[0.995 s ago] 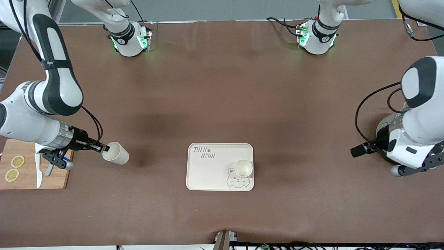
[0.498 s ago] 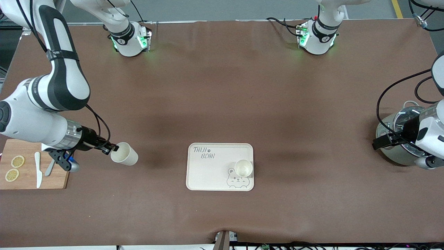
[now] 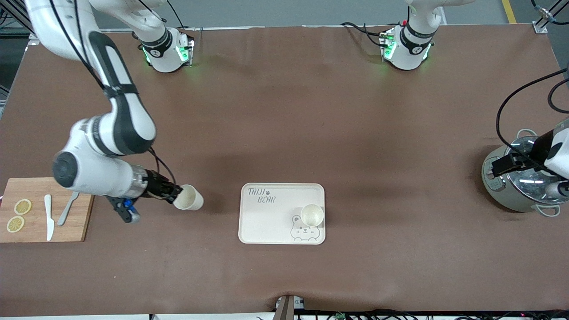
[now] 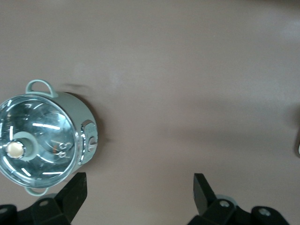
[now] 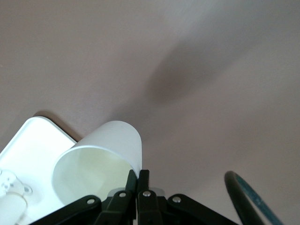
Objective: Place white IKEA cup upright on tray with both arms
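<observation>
My right gripper (image 3: 176,194) is shut on the rim of a white cup (image 3: 189,198) and carries it tilted on its side above the table, between the cutting board and the tray. The wrist view shows the fingers (image 5: 138,179) pinching the cup's wall (image 5: 101,157), with the tray's corner (image 5: 28,138) close by. The cream bear tray (image 3: 266,222) lies in the middle of the table; a second white cup (image 3: 312,215) stands upright on it by the bear face. My left gripper (image 3: 501,166) is open and empty above a steel pot (image 3: 518,182); its wrist view shows the pot (image 4: 40,138) below.
A wooden cutting board (image 3: 80,222) with lemon slices (image 3: 22,206), a white knife (image 3: 48,218) and another utensil lies at the right arm's end of the table. The pot with a glass lid stands at the left arm's end.
My right gripper has carried the cup from beside the cutting board toward the tray. My left arm has drawn back toward its end of the table, uncovering the pot.
</observation>
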Controlling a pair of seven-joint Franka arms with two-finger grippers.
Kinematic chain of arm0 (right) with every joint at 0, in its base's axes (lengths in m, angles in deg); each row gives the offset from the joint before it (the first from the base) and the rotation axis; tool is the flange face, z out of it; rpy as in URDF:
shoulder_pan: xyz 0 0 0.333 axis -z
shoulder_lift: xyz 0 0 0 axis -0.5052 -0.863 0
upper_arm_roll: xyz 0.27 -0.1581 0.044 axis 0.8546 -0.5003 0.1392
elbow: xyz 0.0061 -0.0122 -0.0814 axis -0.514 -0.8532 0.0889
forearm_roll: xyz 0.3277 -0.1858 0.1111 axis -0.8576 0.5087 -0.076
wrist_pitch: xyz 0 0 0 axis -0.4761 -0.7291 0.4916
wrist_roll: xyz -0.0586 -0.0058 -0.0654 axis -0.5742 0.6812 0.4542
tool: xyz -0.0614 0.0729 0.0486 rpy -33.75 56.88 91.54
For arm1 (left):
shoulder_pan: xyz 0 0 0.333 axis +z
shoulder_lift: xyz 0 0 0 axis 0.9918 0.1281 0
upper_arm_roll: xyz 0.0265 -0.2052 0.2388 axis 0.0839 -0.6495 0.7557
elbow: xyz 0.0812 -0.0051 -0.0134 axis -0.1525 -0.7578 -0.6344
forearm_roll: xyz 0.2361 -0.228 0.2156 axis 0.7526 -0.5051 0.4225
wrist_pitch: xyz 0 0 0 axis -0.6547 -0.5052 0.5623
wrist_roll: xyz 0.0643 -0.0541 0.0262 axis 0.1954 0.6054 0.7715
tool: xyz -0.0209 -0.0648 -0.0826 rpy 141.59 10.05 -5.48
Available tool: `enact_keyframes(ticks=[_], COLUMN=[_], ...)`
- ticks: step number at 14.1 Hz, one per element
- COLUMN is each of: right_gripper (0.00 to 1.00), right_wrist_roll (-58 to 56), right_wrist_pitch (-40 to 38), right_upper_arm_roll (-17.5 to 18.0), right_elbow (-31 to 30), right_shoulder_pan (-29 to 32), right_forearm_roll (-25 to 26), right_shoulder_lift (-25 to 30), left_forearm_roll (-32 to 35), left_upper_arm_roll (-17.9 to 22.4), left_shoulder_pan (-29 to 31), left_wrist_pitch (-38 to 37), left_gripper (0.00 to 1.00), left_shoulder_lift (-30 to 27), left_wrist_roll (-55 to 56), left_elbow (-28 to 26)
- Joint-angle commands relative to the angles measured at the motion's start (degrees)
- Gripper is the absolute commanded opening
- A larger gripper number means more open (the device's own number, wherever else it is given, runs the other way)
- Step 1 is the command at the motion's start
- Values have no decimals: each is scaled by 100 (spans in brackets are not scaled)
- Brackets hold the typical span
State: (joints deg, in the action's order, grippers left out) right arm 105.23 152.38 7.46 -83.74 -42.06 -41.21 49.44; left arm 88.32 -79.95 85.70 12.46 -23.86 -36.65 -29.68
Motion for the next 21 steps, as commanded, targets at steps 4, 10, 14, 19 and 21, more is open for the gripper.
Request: enact_keyframes(ticks=[4,10,14,19,21], right_gripper=[0,0,0,0,0], right_wrist_roll=[1601,2307,2490,2482,2500], right_wrist_pitch=[-36,685,1078,1810,1810], right_upper_arm_roll=[-81,-72,-72,-81,-81], right_elbow=[601,557,444,74,4], right_shoulder_pan=[-779,-1193,-1360,-1492,-1509], right_forearm_roll=[-18,-79,-376,-413,-413], right_shoulder_lift=[-489,-735,-823,-876,-876], left_forearm_roll=[68,50,33,7,-107], left_upper_arm_roll=[-78,-60,-51,-95,-104], left_shoulder_pan=[195,380,424,415,415], left_wrist_pitch=[-63,-116,-142,-1098,-1144], left_gripper=[100,100,100,100,100], left_shoulder_lift=[-465,-606,-615,-992,-1159], left_wrist_roll=[-154,-451,-488,-479,-479], left_elbow=[-337,-347,-320,-346,-486])
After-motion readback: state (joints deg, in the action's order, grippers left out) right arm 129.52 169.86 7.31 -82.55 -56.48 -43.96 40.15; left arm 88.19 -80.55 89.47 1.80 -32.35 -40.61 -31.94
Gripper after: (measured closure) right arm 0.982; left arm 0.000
